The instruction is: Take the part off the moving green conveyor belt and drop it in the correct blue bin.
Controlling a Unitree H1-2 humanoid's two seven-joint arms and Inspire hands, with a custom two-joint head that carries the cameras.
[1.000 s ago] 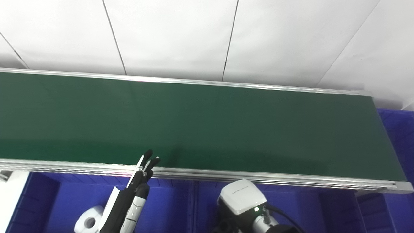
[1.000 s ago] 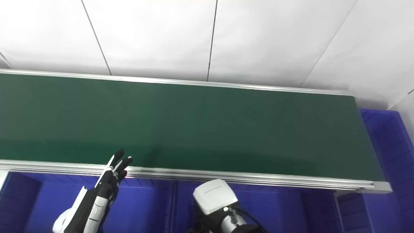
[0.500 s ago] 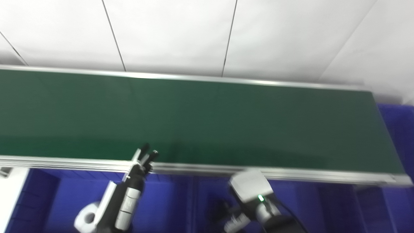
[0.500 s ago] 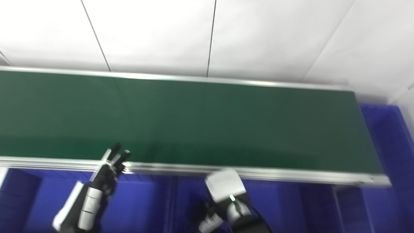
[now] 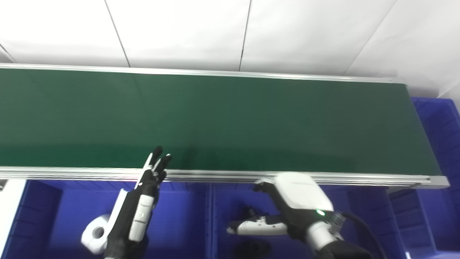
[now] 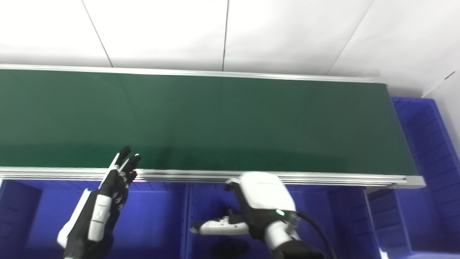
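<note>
The green conveyor belt runs across the view and carries no part. My left hand is open, with its fingers stretched up against the belt's near rail, and holds nothing. My right hand hovers palm down over the middle blue bin, thumb stretched out to the left. Nothing shows in its grasp, though its fingers are mostly hidden under the white back of the hand. A white roll lies in the left blue bin, beside my left forearm.
A dark object lies low in the middle bin under my right hand. Another blue bin stands past the belt's right end. A silver rail edges the belt on my side. White wall panels rise behind.
The camera has tilted down a little. My right hand has risen toward the belt's rail and its thumb has come into view. My left hand stays at the rail.
</note>
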